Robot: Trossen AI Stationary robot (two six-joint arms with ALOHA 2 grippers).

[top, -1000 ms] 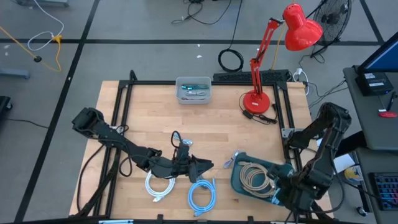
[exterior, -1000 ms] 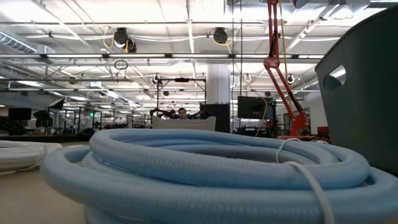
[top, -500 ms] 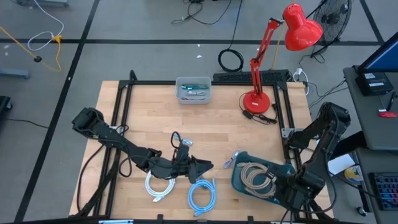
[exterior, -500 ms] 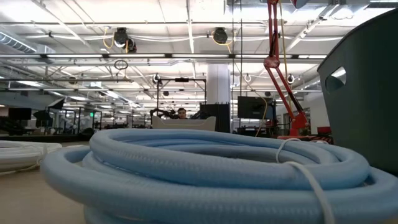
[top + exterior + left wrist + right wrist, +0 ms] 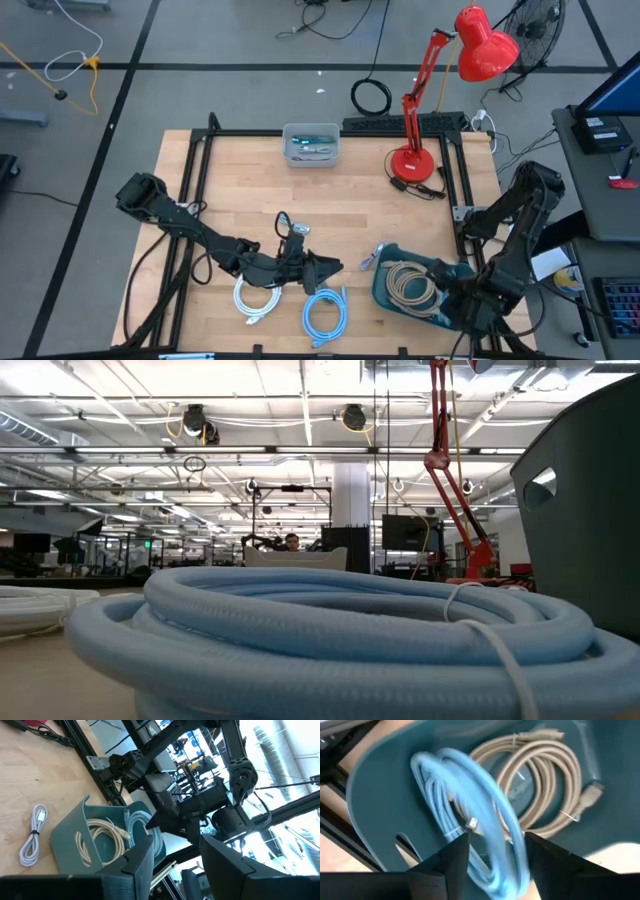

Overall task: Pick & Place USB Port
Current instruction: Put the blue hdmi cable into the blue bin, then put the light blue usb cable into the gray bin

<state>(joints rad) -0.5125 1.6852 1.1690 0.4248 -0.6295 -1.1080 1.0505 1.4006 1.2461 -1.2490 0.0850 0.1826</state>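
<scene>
A teal bin [image 5: 385,290] stands near the table's front right, with a beige cable coil [image 5: 545,775] lying in it. My right gripper [image 5: 492,865] hangs over the bin pointing down, open. A light blue cable coil [image 5: 470,805] shows blurred below it, inside the bin. My left gripper [image 5: 175,865] waits open at mid table [image 5: 335,265], pointing level toward the bin, nothing between its fingers. Another blue coil [image 5: 323,312] and a white coil [image 5: 252,298] lie on the table near the front edge.
A small white cable [image 5: 367,262] lies beside the bin's left wall. A red desk lamp [image 5: 415,150] and a grey tray [image 5: 311,145] stand at the far edge. A black frame [image 5: 200,150] borders the wooden top. The low view is filled by the blue coil [image 5: 350,630].
My right gripper has sunk a little toward the teal bin.
</scene>
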